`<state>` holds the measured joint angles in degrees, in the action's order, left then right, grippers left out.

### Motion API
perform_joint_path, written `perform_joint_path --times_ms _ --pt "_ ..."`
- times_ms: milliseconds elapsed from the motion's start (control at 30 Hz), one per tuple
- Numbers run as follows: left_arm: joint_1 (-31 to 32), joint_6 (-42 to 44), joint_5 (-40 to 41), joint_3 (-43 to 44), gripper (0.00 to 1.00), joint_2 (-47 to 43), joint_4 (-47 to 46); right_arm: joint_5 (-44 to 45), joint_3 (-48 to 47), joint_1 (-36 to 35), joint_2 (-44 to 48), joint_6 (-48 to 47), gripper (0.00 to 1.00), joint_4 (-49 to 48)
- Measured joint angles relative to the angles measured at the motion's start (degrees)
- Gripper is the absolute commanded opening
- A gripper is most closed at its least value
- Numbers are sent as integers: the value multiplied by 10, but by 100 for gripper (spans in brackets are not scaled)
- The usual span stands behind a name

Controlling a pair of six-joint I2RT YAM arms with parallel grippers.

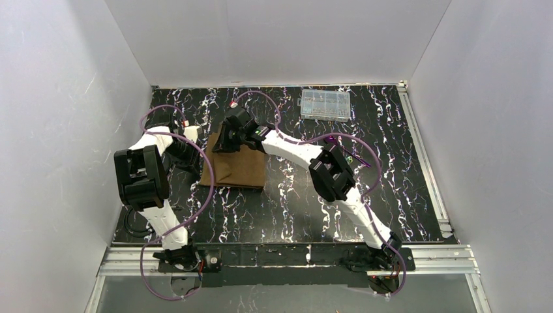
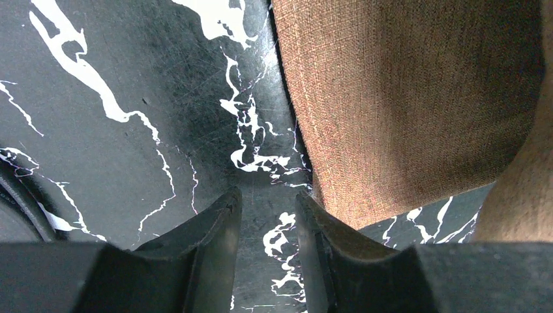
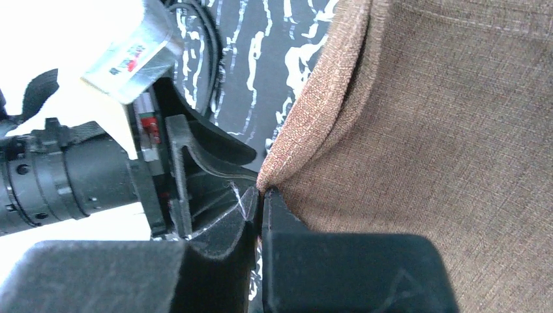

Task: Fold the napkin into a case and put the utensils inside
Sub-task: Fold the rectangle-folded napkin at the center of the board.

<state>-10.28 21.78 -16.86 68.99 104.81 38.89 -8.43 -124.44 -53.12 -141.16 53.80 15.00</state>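
Clear plastic compartment box [image 1: 325,105] is sitting flat in the upper middle-right of the top view, close to the back wall [image 1: 274,39]. Small bits are showing in its cells, too small to identify. Black tabletop [image 1: 293,215] with white marble veining is filling the centre of that frame. The same surface is showing on the left side of the left wrist view [image 2: 117,163] and at top centre of the right wrist view [image 3: 261,52]. White panels are enclosing it: left wall [image 1: 52,130], right wall [image 1: 489,130]. Aluminium rail [image 1: 293,255] is running along the tabletop's bottom edge. A second rail [image 1: 424,156] is running up its right edge.
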Motion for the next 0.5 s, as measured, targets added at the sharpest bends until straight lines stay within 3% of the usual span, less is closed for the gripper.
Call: perform_joint_path --times_ms 267,367,500 --pt "0 -4 -2 0 36 0 -1 -12 -20 -4 -45 20 1 -49" --pt "-1 -4 -2 0 41 0 0 -12 -23 -4 -65 22 20 -50" --pt "-5 -4 -2 1 46 0 3 -16 -23 -4 -82 27 58 -51"
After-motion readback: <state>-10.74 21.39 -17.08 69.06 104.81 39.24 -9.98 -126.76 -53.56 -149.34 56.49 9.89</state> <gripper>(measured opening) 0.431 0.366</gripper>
